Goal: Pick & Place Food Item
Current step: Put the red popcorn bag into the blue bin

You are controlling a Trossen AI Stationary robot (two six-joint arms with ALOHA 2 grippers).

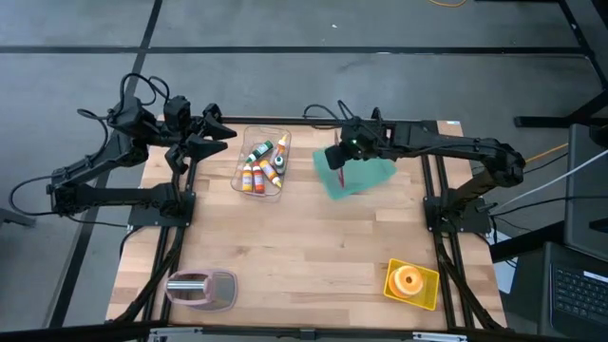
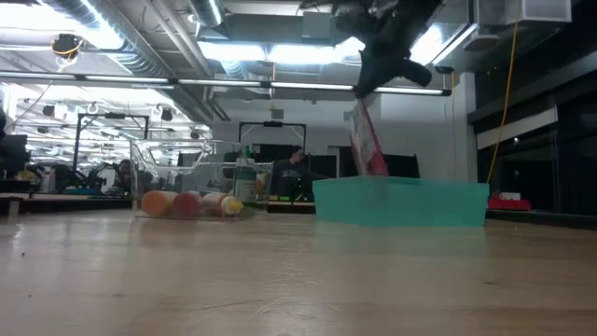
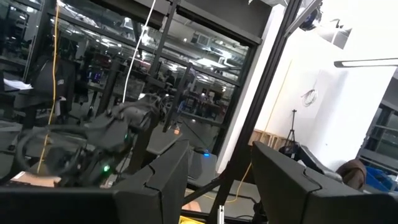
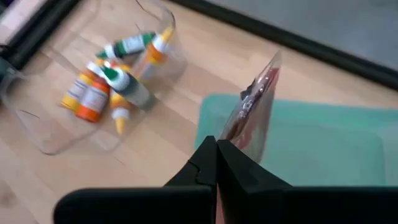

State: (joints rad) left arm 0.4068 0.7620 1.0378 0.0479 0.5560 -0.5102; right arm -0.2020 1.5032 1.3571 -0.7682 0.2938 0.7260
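Note:
My right gripper (image 4: 216,155) is shut on a flat clear packet with red contents (image 4: 255,109). It holds the packet over the left part of a teal tray (image 1: 366,176) at the table's far side. In the low view the packet (image 2: 367,140) hangs down to about the rim of the tray (image 2: 401,201). My left gripper (image 3: 221,180) is raised at the far left (image 1: 204,133), open, with nothing between its fingers. My right gripper pinches the packet's upper edge (image 4: 229,138) between its two shut fingers, which slant downward from above. The packet hangs below the fingers, nearly upright and a little tilted. Whether its lower end (image 2: 375,171) touches the tray I cannot tell.
A clear bin (image 1: 261,163) holding several small bottles stands left of the teal tray. A pinkish bowl (image 1: 201,288) sits at the near left and a yellow tray with an orange round thing (image 1: 411,282) at the near right. Bare wood lies between them.

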